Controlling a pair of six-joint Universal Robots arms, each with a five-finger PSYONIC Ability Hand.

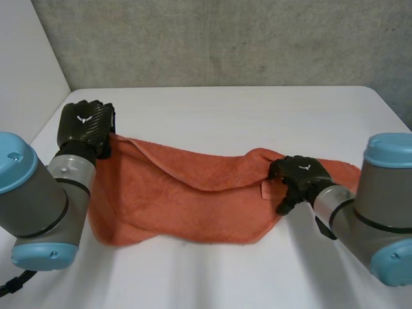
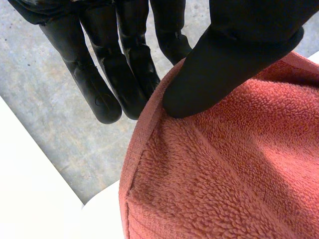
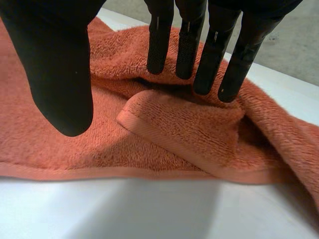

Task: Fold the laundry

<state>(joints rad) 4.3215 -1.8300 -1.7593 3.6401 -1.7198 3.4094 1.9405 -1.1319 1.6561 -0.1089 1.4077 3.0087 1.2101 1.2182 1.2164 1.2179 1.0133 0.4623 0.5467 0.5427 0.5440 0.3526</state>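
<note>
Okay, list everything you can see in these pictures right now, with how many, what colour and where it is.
towel: one, orange-red terry, lying crumpled across the middle of the table, with a corner flap folded over near its right end
table: one, white, under the towel and both arms
wall: one, grey concrete, behind the table's far edge
arms: two, grey with light-blue caps, left arm at the near left, right arm at the near right
left hand: one, black, at the towel's left end, pinching its hem between thumb and straight fingers
right hand: one, black, over the towel's right part, open, with straight fingers at the folded-over flap
</note>
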